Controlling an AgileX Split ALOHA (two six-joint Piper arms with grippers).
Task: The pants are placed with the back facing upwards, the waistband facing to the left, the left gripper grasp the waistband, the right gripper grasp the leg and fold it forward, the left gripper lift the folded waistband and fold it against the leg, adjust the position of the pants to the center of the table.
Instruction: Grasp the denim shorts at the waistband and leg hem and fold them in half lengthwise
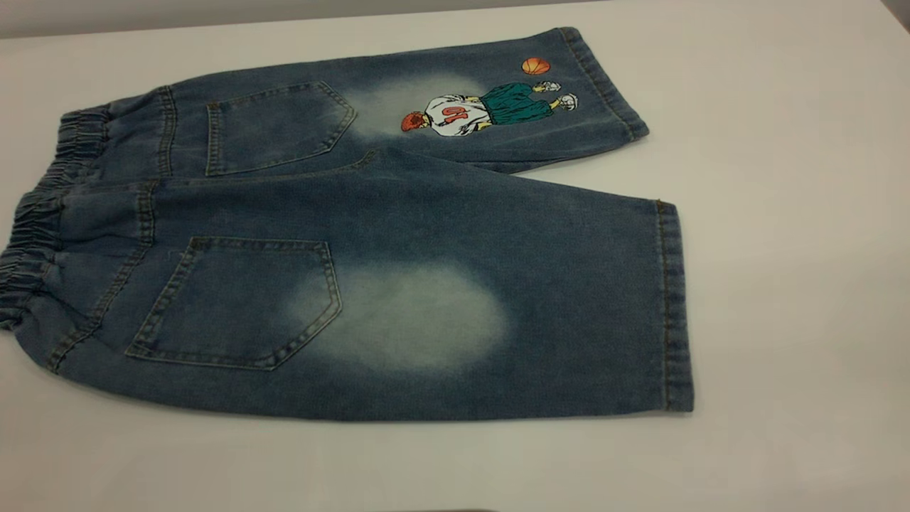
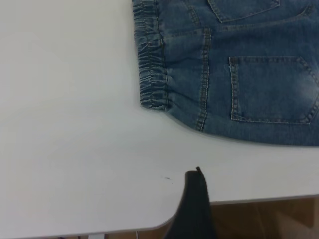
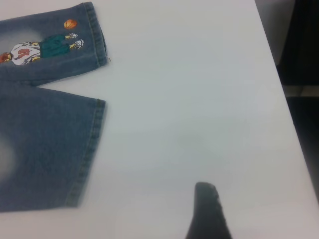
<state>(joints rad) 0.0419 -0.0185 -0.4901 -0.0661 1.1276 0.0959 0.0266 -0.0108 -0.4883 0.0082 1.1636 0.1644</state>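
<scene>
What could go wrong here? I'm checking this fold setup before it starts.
Judging from the layout, two risks. The blue denim pants lie left of centre, and their puckered elastic waistband nearly reaches the exterior view's left edge, so the left gripper may catch only gathers. The plain leg's hem lies apart from the printed one's, so the right gripper might drag only one.

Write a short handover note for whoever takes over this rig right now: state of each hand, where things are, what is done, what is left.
Left hand: off the cloth, near the table's edge beside the waistband; only a tip shows.
Right hand: on bare table beyond the leg hem; only a tip shows.
Pants: flat, back up, waistband to the left, unfolded.
Done: nothing grasped or folded.
Left: grasp the waistband and leg, both folds, centring.
</scene>
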